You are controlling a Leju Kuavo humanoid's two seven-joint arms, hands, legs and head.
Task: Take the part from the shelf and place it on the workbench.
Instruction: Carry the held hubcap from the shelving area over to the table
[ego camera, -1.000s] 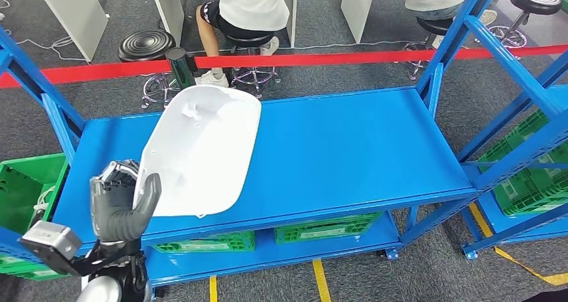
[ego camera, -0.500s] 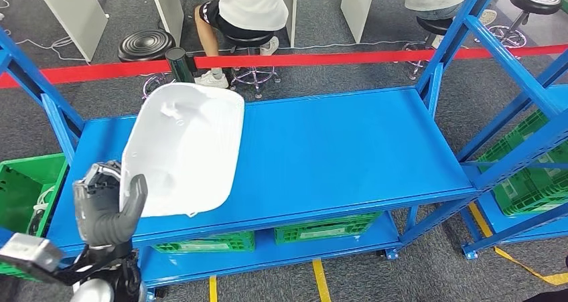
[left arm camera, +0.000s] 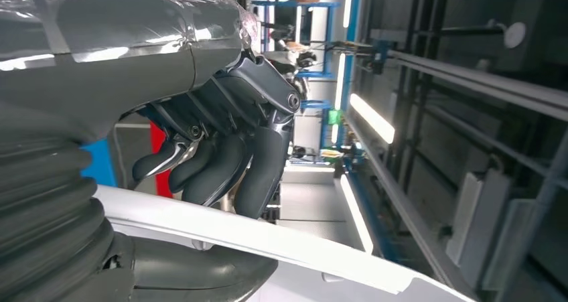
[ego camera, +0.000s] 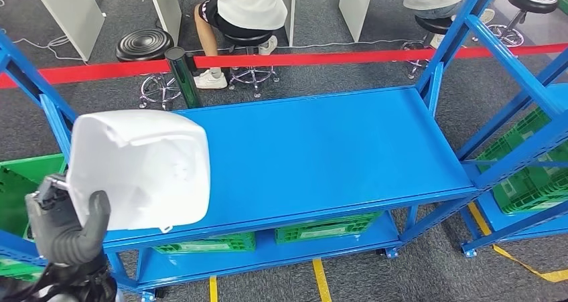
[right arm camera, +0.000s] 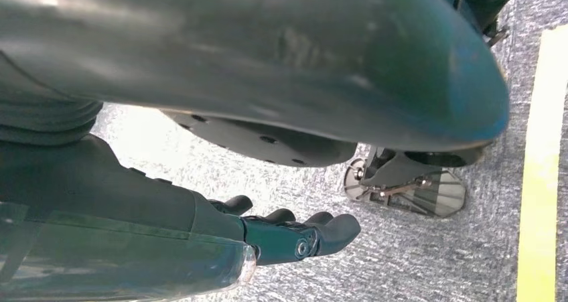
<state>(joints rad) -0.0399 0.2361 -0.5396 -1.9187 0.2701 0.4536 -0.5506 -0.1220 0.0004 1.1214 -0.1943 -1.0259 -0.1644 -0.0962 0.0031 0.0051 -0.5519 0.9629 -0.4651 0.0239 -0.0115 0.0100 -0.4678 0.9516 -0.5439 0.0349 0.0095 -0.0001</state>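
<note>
The part is a large white moulded shell (ego camera: 137,168). My left hand (ego camera: 63,228) grips its near edge, thumb on the inner face, and holds it tilted above the left end of the blue shelf (ego camera: 321,148). In the left wrist view the dark fingers (left arm camera: 228,161) curl over the shell's white rim (left arm camera: 268,242). My right hand (right arm camera: 295,235) hangs beside my body over the grey floor, fingers stretched out with nothing in them.
Green crates (ego camera: 207,242) sit on the lower shelf level, with more at the left (ego camera: 17,188) and right (ego camera: 529,175). A red barrier tape (ego camera: 335,57) runs behind the shelf. People sit on stools (ego camera: 248,21) beyond it. Yellow floor lines (ego camera: 320,278) lie in front.
My left hand has carried the white shell leftward and toward me, off the shelf top. The shell has tipped more upright. The view has shifted slightly.
</note>
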